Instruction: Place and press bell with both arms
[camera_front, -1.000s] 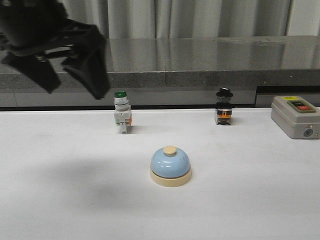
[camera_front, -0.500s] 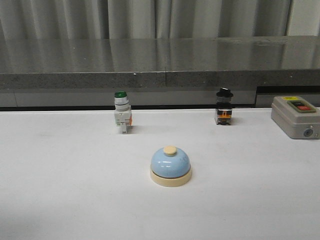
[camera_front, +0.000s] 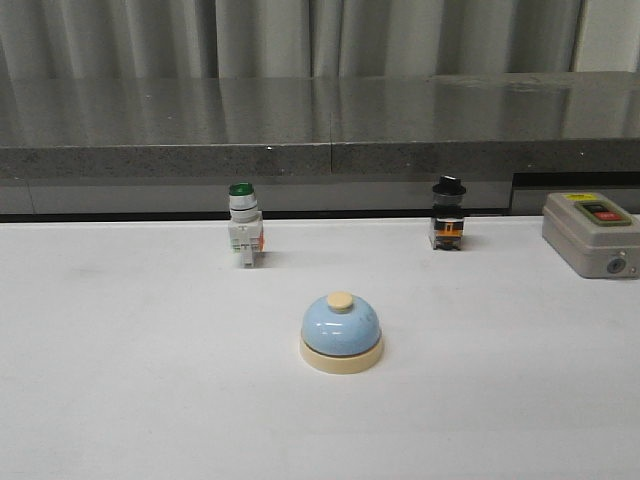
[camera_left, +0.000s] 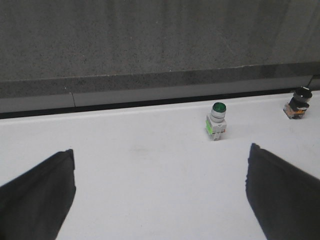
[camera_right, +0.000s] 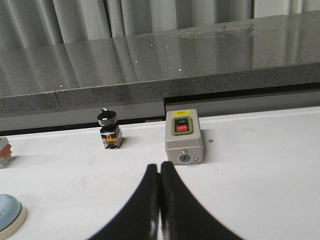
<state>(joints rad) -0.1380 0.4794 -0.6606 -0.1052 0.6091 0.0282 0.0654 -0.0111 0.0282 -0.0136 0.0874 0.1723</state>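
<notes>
The light-blue bell (camera_front: 341, 331) with its cream base and cream button stands alone on the white table, near the middle of the front view. Neither arm shows in the front view. In the left wrist view my left gripper (camera_left: 160, 192) is open, its two dark fingers (camera_left: 37, 195) far apart over bare table with nothing between them. My right gripper (camera_right: 159, 172) is shut, fingertips pressed together and empty. The bell's edge (camera_right: 9, 212) shows at the lower left corner of the right wrist view, well apart from the right gripper.
A green-capped white push-button switch (camera_front: 244, 226) stands behind the bell to the left. A black-knobbed switch (camera_front: 448, 215) stands behind to the right. A grey box with red and green buttons (camera_front: 592, 234) sits at the far right. A dark stone ledge (camera_front: 320, 125) runs along the table's back.
The left gripper, which hung at the upper left of the front view earlier, has left that view. The bell has not moved.
</notes>
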